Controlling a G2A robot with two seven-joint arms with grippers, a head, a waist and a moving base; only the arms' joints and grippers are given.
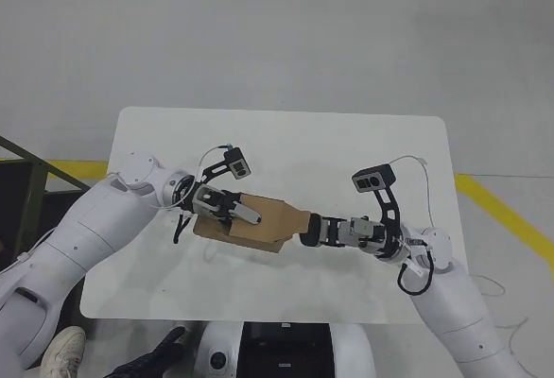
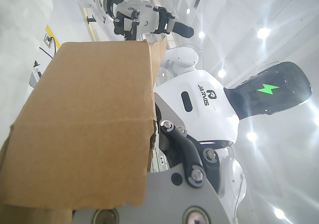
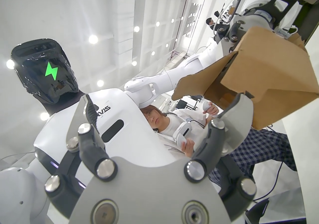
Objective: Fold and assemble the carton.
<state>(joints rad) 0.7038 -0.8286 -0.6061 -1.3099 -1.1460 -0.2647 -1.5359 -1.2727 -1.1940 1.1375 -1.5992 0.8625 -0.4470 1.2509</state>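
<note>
A brown carton (image 1: pixel 268 225) is held above the white table (image 1: pixel 353 142), lying lengthwise between my two arms. My left gripper (image 1: pixel 232 210) is shut on the carton's left end, with one finger lying over its top face. In the left wrist view the carton (image 2: pixel 87 110) sits right beside one dark finger (image 2: pixel 184 150) and hides the other. My right gripper (image 1: pixel 310 231) is at the carton's right end. It stands open (image 3: pixel 163 100), one finger (image 3: pixel 239 110) touching the loose end flap of the carton (image 3: pixel 269 65).
The table's far half and right side are bare. A dark frame (image 1: pixel 3 180) stands off the table's left edge. A yellow floor line (image 1: pixel 513 217) runs past the right edge.
</note>
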